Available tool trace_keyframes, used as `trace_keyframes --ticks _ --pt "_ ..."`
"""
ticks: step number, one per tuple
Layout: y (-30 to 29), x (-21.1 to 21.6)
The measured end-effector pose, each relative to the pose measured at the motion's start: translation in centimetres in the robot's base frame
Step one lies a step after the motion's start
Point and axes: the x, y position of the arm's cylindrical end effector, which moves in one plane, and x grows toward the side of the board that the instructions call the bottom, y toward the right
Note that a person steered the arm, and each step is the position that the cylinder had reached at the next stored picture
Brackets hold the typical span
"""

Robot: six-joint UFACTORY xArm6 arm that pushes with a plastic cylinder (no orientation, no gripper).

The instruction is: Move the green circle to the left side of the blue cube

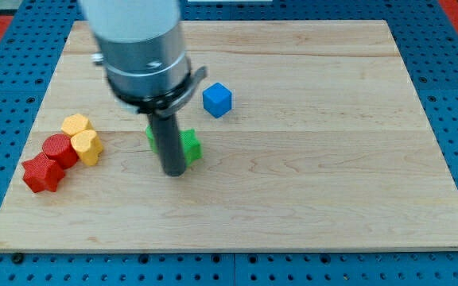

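My tip (174, 171) touches the green blocks (191, 146), below and left of the blue cube (217, 99) on the counter (308, 175). There is no pincer.

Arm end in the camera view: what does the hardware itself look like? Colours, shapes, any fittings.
A wide pale-grey cylindrical housing enters from the view's top, blurred. Below it sits a darker metallic ring section, then a black collar with small tabs sticking out at both sides. From that hangs a straight dark rod, matte charcoal and round, ending in my tip. No jaws, cables or markings are visible.
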Motion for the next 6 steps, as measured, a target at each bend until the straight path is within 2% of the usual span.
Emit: trace_keyframes --ticks 1,2,3,4,6 --pt "2.1 -3.2" --pt "5.1 1.5" --pt "2.6 5.4" --pt "-5.3 3.9" --pt "-5.2 -4.4"
